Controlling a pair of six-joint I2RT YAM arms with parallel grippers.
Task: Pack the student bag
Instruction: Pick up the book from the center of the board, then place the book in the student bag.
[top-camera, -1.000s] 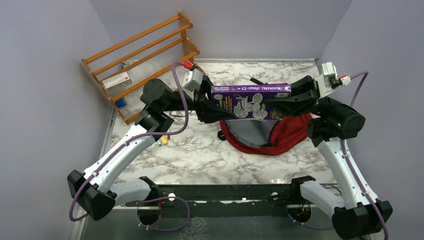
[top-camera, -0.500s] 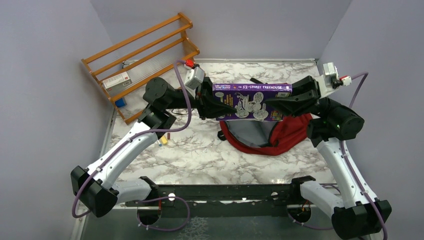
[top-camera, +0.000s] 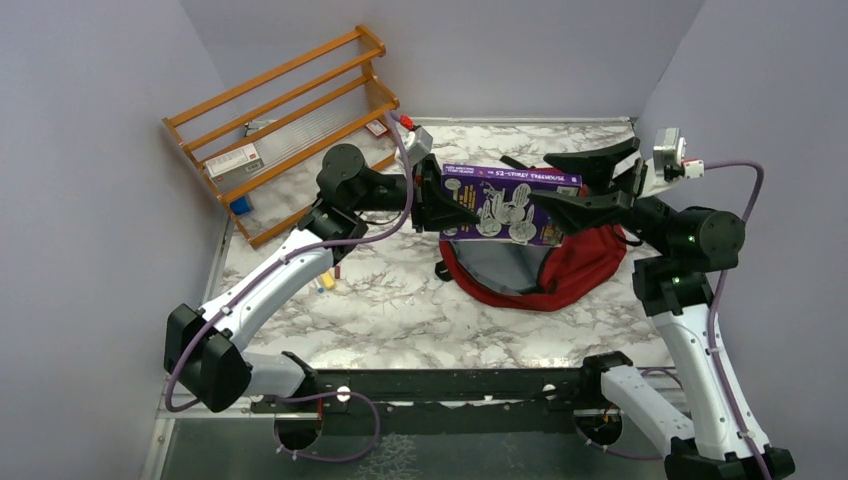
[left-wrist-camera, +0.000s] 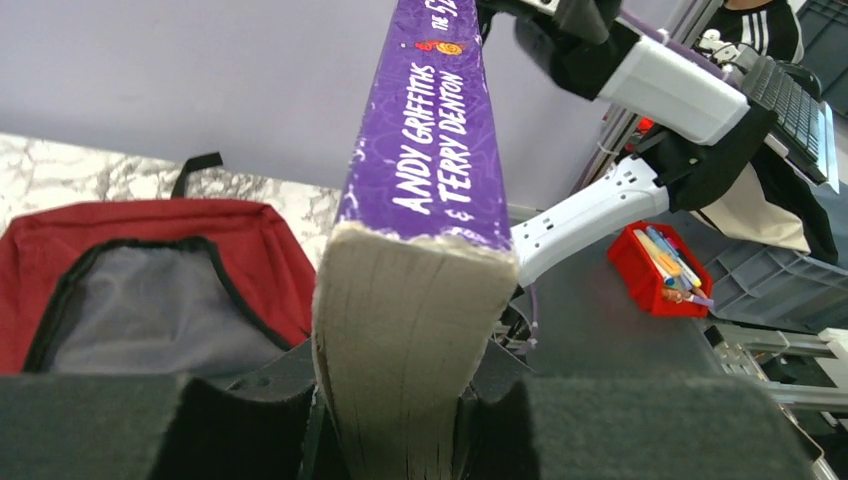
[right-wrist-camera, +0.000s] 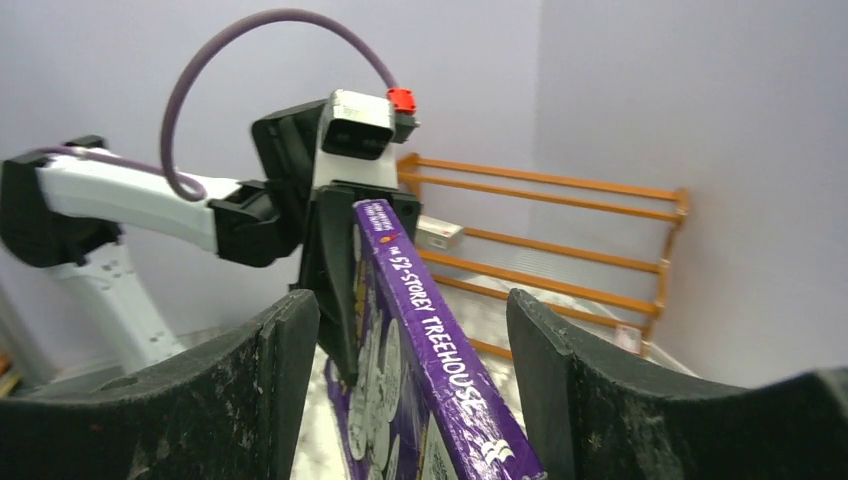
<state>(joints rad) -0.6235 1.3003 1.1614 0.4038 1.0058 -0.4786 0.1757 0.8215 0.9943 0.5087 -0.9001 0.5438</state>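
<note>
I count two arms, one book, one bag and one wooden rack (top-camera: 280, 110) leaning in the far left corner. The left gripper (top-camera: 443, 203) is clamped on the left end of the purple paperback (top-camera: 505, 200); my left wrist camera shows the page block pinched between the pads. It also shows the authors' names on the spine, which the overhead camera doesn't give me. The right gripper (top-camera: 583, 184) is spread wide at the book's right end. From the right wrist camera the spine, reading "52-Storey Treehouse", runs up the middle with daylight on both sides, neither finger touching. The book's long axis lies left to right across the scene, spine uppermost and cover facing near. It is held in the air over the far edge of the student bag (top-camera: 585, 265). The dark red bag lies flat on the marble counter (top-camera: 400, 310), right of centre, its length also running left to right. Its mouth gapes towards the near left and shows the grey lining. Only the overhead view shows the book and bag lined up.
</note>
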